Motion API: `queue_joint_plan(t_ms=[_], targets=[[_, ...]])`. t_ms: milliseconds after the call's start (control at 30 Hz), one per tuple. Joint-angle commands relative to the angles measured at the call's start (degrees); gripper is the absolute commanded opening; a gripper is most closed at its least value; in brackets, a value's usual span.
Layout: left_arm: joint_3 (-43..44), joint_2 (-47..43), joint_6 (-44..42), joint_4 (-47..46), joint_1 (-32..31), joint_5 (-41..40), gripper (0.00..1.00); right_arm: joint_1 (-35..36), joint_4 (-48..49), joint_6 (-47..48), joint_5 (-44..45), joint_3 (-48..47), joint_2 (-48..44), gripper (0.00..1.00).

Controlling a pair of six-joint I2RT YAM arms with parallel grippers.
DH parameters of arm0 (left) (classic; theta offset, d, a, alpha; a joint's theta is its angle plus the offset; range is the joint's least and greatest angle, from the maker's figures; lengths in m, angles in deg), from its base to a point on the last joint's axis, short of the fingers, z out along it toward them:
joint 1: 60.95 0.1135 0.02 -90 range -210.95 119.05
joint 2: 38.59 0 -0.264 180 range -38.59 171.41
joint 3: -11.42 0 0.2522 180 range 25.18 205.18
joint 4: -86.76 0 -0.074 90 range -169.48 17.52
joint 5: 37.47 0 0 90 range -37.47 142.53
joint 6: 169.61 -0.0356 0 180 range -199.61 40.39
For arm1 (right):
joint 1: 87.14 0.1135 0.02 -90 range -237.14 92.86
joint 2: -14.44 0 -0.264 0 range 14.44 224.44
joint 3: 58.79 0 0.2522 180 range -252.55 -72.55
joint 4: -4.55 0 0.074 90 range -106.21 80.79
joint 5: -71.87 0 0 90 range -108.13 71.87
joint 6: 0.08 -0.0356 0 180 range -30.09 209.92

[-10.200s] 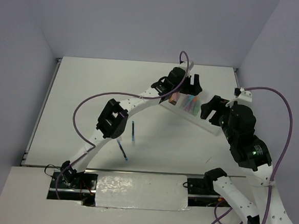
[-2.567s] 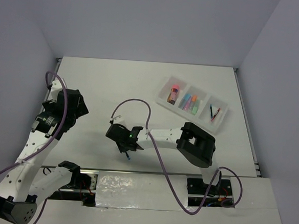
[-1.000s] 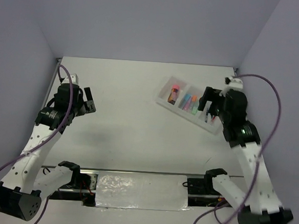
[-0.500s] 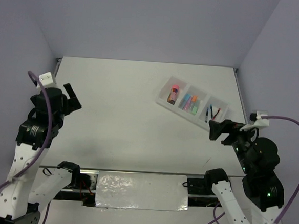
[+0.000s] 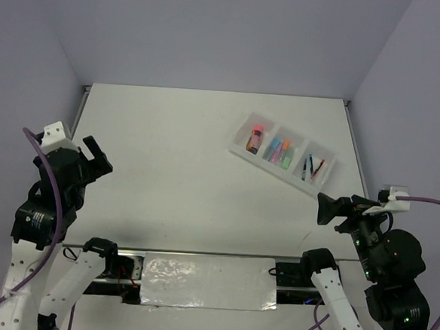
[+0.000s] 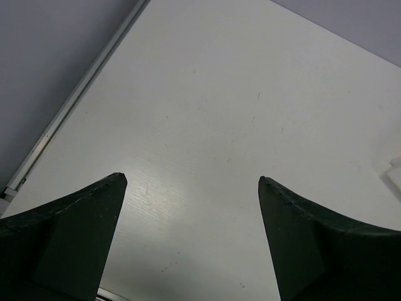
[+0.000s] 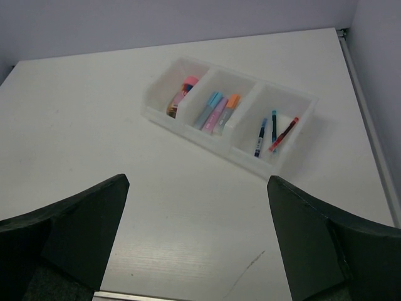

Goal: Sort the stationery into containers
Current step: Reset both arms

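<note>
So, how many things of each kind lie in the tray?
Capped cylinder: 1
Markers: 4, the green one clear only from above
Pens: 3
Total: 8, all inside the tray

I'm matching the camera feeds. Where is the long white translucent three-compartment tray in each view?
Top external: long white translucent tray right of centre, far half.
Left wrist: not clearly in it.
Right wrist: the tray upper middle, at an angle.
Shared landmark: the short brown cylinder with pink cap in its end compartment.
</note>
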Motion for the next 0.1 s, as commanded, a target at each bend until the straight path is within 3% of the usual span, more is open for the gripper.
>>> queue_joint_plan(t_ms=[0,67], targets=[[-0.3,0.1,0.6,-1.6,0.3,0.0,0.99,0.4,-0.6,0.8,-0.3,-0.4,0.8,1.0],[-0.6,0.4,0.5,-2.3,0.3,0.4,0.99,0.3,-0.6,0.7,-0.9,-0.4,1.3,1.0]])
